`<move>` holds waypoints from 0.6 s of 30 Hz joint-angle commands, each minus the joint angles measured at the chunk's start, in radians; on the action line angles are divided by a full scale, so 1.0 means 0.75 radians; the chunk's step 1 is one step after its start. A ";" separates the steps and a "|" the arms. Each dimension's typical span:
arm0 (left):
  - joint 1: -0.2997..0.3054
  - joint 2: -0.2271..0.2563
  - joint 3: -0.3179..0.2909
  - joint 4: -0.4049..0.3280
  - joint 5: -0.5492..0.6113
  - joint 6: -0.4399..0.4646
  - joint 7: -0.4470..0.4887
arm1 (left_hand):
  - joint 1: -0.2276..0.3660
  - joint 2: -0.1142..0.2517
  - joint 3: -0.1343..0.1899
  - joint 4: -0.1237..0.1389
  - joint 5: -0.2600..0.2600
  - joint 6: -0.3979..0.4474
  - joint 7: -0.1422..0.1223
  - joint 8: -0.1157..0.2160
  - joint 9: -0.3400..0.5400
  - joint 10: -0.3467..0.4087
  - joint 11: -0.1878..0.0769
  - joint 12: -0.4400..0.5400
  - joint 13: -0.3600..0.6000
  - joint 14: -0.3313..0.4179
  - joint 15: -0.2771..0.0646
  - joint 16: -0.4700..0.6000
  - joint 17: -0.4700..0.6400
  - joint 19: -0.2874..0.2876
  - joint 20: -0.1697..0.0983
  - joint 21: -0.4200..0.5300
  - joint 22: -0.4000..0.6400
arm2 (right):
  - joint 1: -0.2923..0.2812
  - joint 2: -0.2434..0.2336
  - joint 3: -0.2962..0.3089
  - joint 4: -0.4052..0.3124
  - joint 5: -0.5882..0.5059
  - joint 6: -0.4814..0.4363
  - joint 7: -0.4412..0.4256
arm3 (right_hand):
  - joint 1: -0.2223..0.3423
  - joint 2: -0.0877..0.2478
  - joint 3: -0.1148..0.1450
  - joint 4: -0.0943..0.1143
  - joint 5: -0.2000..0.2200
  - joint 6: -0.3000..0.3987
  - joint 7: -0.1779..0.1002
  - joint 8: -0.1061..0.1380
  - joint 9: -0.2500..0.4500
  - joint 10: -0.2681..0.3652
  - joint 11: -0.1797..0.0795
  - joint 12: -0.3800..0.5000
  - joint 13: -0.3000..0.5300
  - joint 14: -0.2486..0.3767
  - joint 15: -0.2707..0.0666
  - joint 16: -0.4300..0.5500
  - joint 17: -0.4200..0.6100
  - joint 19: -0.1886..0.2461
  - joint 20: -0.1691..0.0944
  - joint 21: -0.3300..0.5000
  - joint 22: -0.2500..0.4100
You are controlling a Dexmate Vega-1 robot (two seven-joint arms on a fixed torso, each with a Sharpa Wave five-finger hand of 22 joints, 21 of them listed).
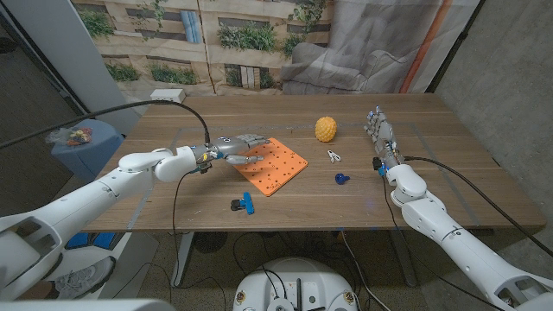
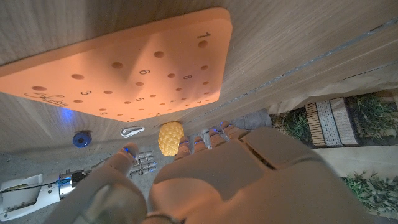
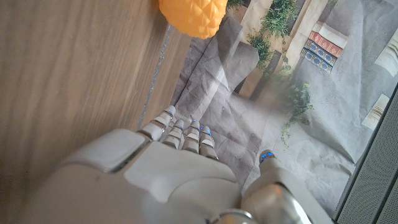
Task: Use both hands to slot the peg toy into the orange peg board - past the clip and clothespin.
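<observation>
Left hand (image 1: 235,149) reaches over the near-left edge of the flat orange peg board (image 1: 272,166), its fingers stretched out and spread across the board's corner, holding nothing; whether the fingertips actually press the board cannot be told from the head view. From the left wrist view the same hand (image 2: 236,180) shows its palm side, with the board (image 2: 124,68) ahead of it, drilled with rows of small holes and printed with numbers.

Right hand (image 1: 381,138) stands well apart on the right side of the wooden counter (image 1: 432,155), fingers extended and loosely apart, empty, not touching any of the objects. The right wrist view shows its palm side with the fingertips pointing off toward the far edge of the counter.

The small blue peg toy (image 1: 342,179) lies on the counter to the right of the board, between the board and the right arm, near neither hand. Just beyond it sits a small white clip (image 1: 333,156). A yellow bumpy ball (image 1: 325,129) rests farther back, behind the board's far-right corner. Close to the front edge, in front of the board, lies a blue and black clothespin (image 1: 243,204).
</observation>
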 commanded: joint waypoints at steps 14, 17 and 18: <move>-0.032 -0.013 0.089 0.055 0.058 0.023 -0.033 | -0.011 0.082 -0.029 -0.002 0.013 0.036 0.004 0.016 0.002 0.022 0.022 0.014 0.002 -0.010 -0.077 0.014 -0.003 -0.012 -0.235 0.015 0.001 | -0.031 -0.013 0.011 -0.035 -0.002 -0.003 -0.018 | 0.008 0.025 0.001 0.009 0.009 0.003 0.007 0.002 0.001 0.002 -0.001 -0.004 0.002 0.009 -0.059 0.010 -0.003 0.015 -0.044 0.007 0.003; -0.036 -0.014 0.096 0.061 0.057 0.020 -0.038 | -0.009 0.076 -0.033 -0.006 0.012 0.039 0.003 0.017 0.002 0.020 0.022 0.013 0.002 -0.011 -0.077 0.013 -0.004 -0.017 -0.235 0.014 0.001 | -0.036 -0.015 0.012 -0.043 -0.004 -0.005 -0.022 | 0.008 0.025 0.000 0.010 0.009 0.004 0.006 0.002 0.001 0.003 -0.001 -0.003 0.002 0.009 -0.058 0.010 -0.004 0.015 -0.044 0.007 0.003; -0.038 -0.014 0.098 0.062 0.059 0.020 -0.040 | -0.009 0.074 -0.034 -0.007 0.012 0.040 0.003 0.017 0.002 0.020 0.021 0.013 0.002 -0.011 -0.078 0.012 -0.004 -0.019 -0.235 0.014 0.001 | -0.036 -0.014 0.012 -0.044 -0.004 -0.005 -0.023 | 0.009 0.025 0.001 0.009 0.009 0.005 0.007 0.003 0.001 0.003 -0.001 -0.003 0.002 0.009 -0.057 0.010 -0.004 0.015 -0.043 0.007 0.003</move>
